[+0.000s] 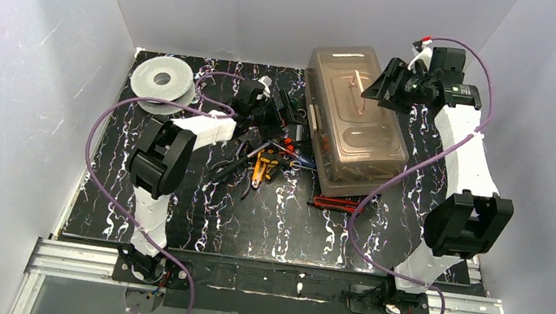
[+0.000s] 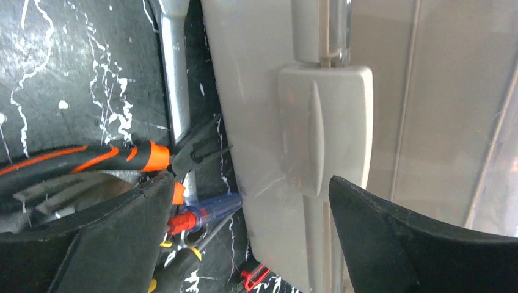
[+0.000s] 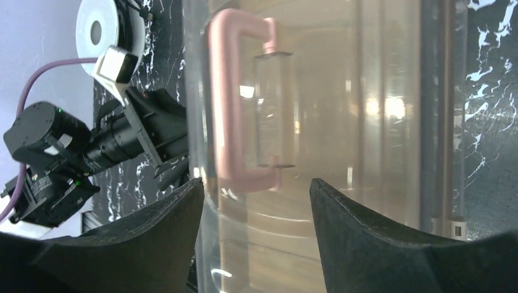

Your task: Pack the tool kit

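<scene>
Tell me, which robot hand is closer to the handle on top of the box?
Right. The right gripper hangs over the lid, just by the handle; the left gripper is low at the latch on the side of the box.

Round grey-white plastic spool (image 1: 160, 81) lying flat near the far left corner of a black tabletop veined with white marbling (image 1: 248, 227), enclosed by plain pale grey walls (image 1: 27, 48), silver aluminium rail (image 1: 72, 258) along the near edge.

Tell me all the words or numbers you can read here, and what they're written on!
None can be read.
The toolbox and its latch show no writing.
Small pale marks on the left arm's motor housing may be print, but they are too blurred to read.
</scene>
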Controlling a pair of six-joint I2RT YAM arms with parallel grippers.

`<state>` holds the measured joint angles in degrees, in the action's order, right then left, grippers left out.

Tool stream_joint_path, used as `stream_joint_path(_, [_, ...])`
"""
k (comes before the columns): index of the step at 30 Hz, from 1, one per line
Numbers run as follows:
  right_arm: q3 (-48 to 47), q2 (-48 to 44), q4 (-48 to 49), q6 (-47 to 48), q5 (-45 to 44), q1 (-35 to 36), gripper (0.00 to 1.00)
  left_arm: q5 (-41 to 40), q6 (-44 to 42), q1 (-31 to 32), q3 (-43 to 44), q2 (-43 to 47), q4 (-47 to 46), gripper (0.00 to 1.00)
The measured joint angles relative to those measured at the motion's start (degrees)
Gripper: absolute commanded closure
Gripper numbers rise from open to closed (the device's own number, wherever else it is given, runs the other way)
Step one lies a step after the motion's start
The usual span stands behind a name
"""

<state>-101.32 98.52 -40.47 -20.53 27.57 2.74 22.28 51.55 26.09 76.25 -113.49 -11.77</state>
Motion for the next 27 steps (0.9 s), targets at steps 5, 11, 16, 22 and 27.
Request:
stream_joint_path(5, [1.66, -5.25, 0.52, 1.33, -4.9, 3.52, 0.26, 2.25, 5.73, -0.72, -0.15, -2.54, -7.28, 0.02])
stream_joint_path(11, [5.97, -10.4, 1.57, 1.64, -10.93, 3.69, 0.22, 5.57, 20.04, -1.2, -2.23, -10.82, -25.97, 0.02])
stream_joint_path(16, [6.6, -9.64, -0.04, 1.49, -18.99, 3.13, 0.22, 6.05, 27.08, -1.2, -3.34, -12.61, -34.82, 0.02])
stream_joint_path(22, [5.84, -7.82, -1.73, 1.6, -22.6, 0.26, 0.23, 6.03, 32.2, -0.83, -4.13, -14.56, -41.31, 0.02])
stream_joint_path(27, [0.31, -1.38, -4.94, 3.67, -23.21, 0.0, 0.25, 5.9, 33.77, -0.74, -4.13, -15.32, -43.12, 0.02])
